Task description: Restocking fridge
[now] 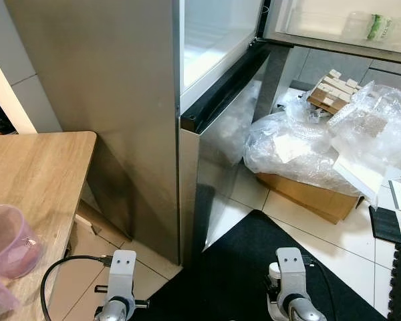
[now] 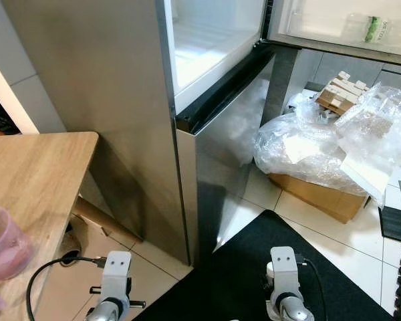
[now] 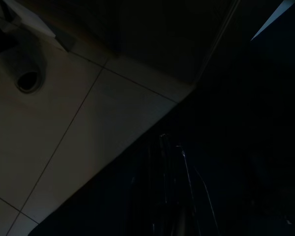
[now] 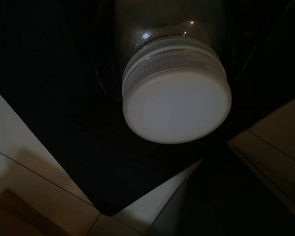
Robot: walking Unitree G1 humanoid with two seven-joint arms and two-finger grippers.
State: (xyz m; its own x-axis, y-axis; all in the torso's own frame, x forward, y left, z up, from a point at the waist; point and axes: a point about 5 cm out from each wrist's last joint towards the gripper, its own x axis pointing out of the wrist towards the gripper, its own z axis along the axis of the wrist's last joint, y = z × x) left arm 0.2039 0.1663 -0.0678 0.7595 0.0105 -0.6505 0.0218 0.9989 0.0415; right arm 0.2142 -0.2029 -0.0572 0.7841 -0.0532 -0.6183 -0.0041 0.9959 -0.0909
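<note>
Right gripper (image 4: 174, 64) pinches a white-capped jar (image 4: 177, 101), held low over the black mat (image 1: 240, 267). Left gripper is empty. Fridge (image 1: 120, 100) stands open ahead.

- Held close: a jar (image 4: 169, 59), white lid (image 4: 177, 101) toward the camera.
- Beneath: black mat (image 4: 64, 147), pale floor tiles (image 4: 24, 167).

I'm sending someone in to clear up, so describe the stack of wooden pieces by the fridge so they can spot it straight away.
Start at the tall steel fridge with its upper door open. On the tiled floor to its right, a cardboard box is heaped with clear plastic wrap. The stack of wooden pieces rests on top of that heap, the only hard, pale, blocky thing amid the crinkled plastic.
</note>
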